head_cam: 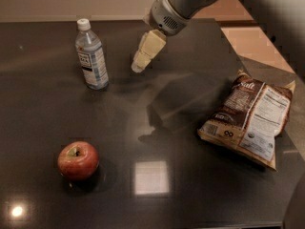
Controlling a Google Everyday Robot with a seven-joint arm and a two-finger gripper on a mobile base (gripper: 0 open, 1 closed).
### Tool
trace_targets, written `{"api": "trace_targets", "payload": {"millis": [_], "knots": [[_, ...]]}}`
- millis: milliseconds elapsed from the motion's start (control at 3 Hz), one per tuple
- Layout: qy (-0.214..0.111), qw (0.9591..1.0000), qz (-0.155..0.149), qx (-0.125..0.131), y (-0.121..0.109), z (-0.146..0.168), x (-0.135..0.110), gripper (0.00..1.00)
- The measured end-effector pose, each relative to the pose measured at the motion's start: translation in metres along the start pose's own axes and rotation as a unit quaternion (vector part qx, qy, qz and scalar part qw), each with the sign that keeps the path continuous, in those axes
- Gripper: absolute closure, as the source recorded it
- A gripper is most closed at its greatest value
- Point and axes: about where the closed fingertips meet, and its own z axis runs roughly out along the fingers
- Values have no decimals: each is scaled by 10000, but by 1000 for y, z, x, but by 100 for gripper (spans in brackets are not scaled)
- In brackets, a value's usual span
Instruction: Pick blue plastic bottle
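Observation:
The blue plastic bottle (91, 56) stands upright at the back left of the dark table (157, 128). It is clear and bluish, with a white cap and a white-and-blue label. My gripper (138, 66), cream-coloured at the end of the grey arm, hangs above the table to the right of the bottle. It is about a bottle's width away and does not touch it.
A red apple (78, 160) sits at the front left. A brown chip bag (250, 119) lies on the right near the table's edge. A tan floor shows beyond the table at the right.

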Motion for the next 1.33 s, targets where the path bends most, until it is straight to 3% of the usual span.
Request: {"api": "trace_targets", "payload": {"millis": [333,1333], "knots": [[-88,9997,100,-225,-4,30,-23,0],[-250,9979,510,-319,-18,86,-67,0]]}}
